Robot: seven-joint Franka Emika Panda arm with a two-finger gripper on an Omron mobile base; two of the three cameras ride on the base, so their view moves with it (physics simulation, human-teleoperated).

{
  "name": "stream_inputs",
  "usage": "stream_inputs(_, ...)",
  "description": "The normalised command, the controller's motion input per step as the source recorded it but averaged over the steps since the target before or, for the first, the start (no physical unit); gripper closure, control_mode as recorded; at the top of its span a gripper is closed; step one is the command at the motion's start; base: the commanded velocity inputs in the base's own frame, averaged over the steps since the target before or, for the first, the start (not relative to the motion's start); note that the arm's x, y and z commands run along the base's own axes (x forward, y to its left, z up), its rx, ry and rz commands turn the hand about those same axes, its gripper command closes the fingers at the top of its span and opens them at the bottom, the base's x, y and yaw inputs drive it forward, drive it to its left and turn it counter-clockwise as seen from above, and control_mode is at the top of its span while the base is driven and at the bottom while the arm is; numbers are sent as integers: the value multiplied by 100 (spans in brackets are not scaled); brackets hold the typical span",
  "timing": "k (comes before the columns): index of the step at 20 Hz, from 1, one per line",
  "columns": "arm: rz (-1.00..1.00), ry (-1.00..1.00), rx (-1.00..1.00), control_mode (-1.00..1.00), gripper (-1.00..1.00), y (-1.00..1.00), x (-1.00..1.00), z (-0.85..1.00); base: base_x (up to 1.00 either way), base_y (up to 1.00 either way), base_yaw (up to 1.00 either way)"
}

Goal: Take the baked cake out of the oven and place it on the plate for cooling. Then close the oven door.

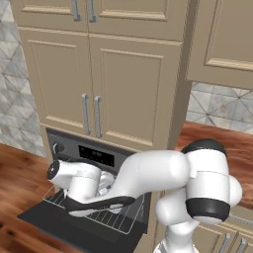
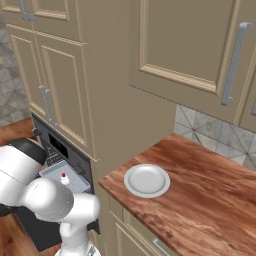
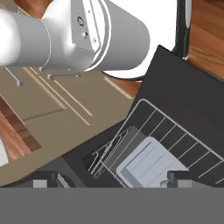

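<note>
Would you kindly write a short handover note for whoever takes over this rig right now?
End effector: open, holding nothing, over the pulled-out rack.
Baked cake: on a pale tray on the wire rack, not yet picked.
Oven door: open, folded down.
Plate: on the wooden counter, right of the oven, bare.
Done: door open.
Left: grasp cake, set it on plate, close door.

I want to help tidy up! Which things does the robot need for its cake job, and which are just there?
Needed:
baked cake
oven
oven door
plate
pincer, open

Just there:
beige cabinets
wooden counter
tiled wall
</note>
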Motion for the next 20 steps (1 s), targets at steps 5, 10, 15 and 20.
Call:
stream_inputs(5, 4, -9, 0, -100, -100, -32, 0, -15, 0, 0, 0)
stream_inputs(10, 1, -2, 5, -100, -100, -49, 15, -15, 0, 0, 0)
stream_inputs(15, 0, 0, 8, -100, -100, -44, 28, -9, 0, 0, 0)
stream_inputs(20, 0, 1, 3, -100, -100, -26, 11, -27, 0, 0, 0)
